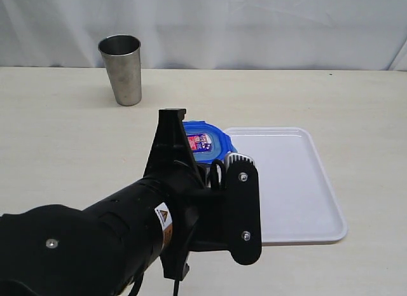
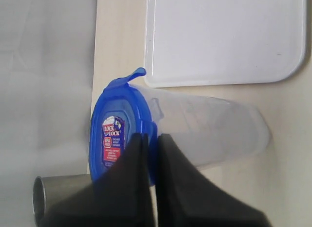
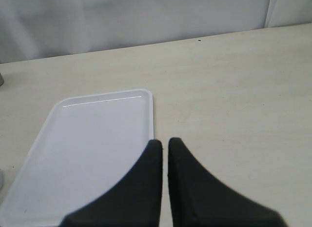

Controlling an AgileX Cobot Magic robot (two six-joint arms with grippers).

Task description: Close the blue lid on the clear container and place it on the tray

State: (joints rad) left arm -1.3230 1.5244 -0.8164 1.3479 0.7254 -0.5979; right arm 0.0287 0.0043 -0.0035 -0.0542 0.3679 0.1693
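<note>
- Blue lid (image 2: 114,139) sat on the clear container (image 2: 214,134), just beside the tray (image 2: 224,36).
- Left gripper (image 2: 150,139) pinched the lid's rim.
- Right gripper (image 3: 165,146), fingers pressed together, hung short of the tray.

A shiny steel tumbler (image 1: 121,68) stands upright near the far edge of the pale table (image 1: 57,137); a white curtain (image 1: 254,22) hangs behind that table.

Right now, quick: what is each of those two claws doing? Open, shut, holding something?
Left gripper: shut, tips at the blue lid rim; whether it pinches the rim cannot be told.
Right gripper: shut, holding nothing.
</note>
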